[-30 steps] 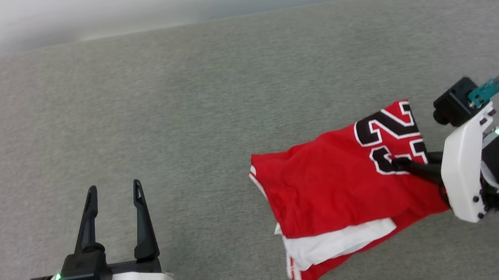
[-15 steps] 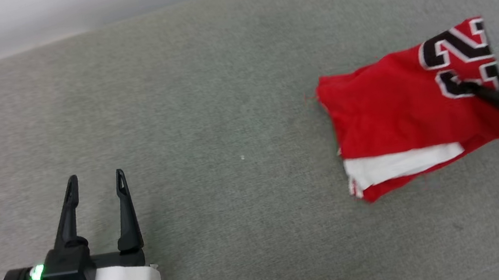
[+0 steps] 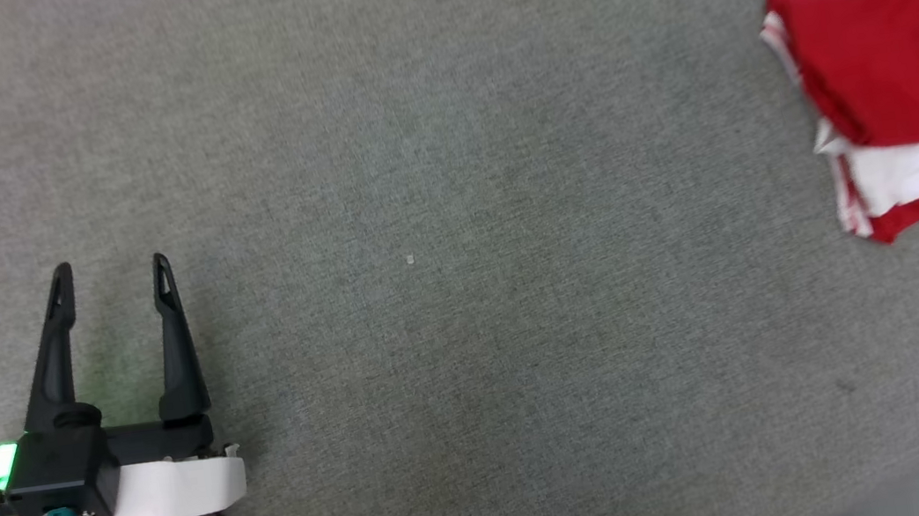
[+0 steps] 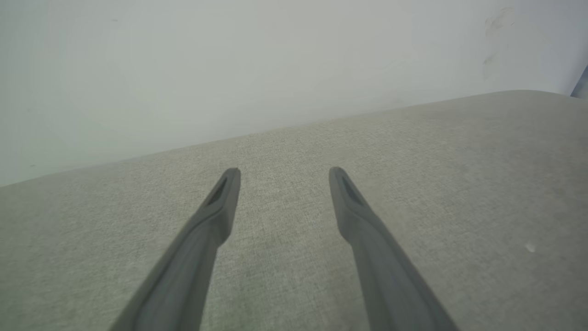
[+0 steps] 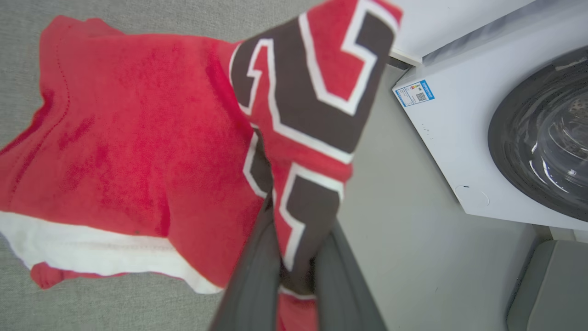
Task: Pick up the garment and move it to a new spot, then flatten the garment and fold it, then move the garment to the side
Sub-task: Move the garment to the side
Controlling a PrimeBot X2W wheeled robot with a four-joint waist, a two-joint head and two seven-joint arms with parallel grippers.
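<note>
The right wrist view shows a white washing machine (image 5: 459, 138) past the cushion's edge, and the right gripper (image 5: 296, 239) pinching the garment (image 5: 138, 138) at its numbered panel. In the head view the garment (image 3: 895, 58) sits at the far right of the grey cushion (image 3: 453, 205). The left gripper (image 3: 110, 267) hovers at the lower left, fingers spread, well apart from the garment.
</note>
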